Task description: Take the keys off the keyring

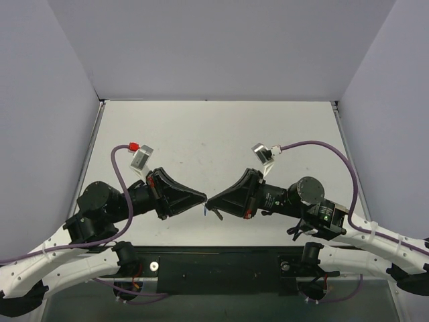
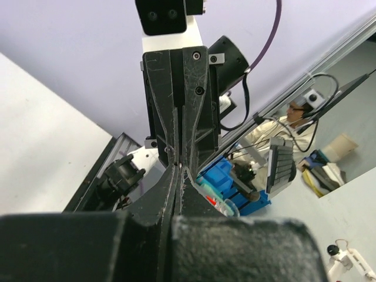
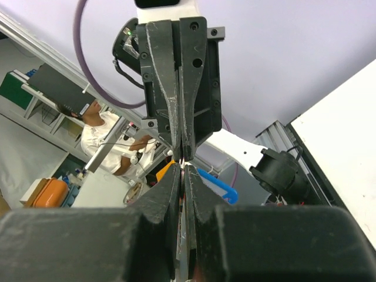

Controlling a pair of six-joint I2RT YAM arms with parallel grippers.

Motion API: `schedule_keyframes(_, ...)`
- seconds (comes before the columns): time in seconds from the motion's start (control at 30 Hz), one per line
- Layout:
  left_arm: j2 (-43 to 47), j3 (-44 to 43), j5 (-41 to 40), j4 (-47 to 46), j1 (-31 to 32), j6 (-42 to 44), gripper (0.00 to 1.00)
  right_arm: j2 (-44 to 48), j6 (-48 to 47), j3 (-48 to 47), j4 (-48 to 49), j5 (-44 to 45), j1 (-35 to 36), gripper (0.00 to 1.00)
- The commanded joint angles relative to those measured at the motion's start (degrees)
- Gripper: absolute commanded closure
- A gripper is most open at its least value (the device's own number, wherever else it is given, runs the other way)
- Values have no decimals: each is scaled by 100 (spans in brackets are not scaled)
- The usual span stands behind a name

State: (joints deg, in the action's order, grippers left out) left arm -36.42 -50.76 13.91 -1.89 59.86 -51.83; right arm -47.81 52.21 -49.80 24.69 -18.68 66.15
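My black left gripper [image 1: 202,198] and right gripper [image 1: 211,201] are pressed shut, tip to tip, with the tiny blue plastic keyring [image 1: 204,210] at 6 o'clock. The white tabletop [image 1: 214,134] lies open toward 12 o'clock.

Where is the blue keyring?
Top view: the keyring is central, right where the left pincer and right pincer meet tip to tip.

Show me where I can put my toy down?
The far half of the table, up to the back wall, is bare. It's crowded near the middle, where the left gripper and right gripper meet tip to tip.
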Motion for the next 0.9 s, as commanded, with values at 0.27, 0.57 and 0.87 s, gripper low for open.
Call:
schedule_keyframes(0.27,-654,-1454,1524,2236,17,1297,100,-351,-483,-1065,-1518,-364,38,100)
schedule_keyframes(0.57,-1428,-1797,2396,2518,17,1615,100,-624,-624,-1427,-2029,-909,38,100)
schedule_keyframes(0.87,-1807,-2350,2583,2896,17,1773,100,-756,-694,-1410,-1941,-1156,38,100)
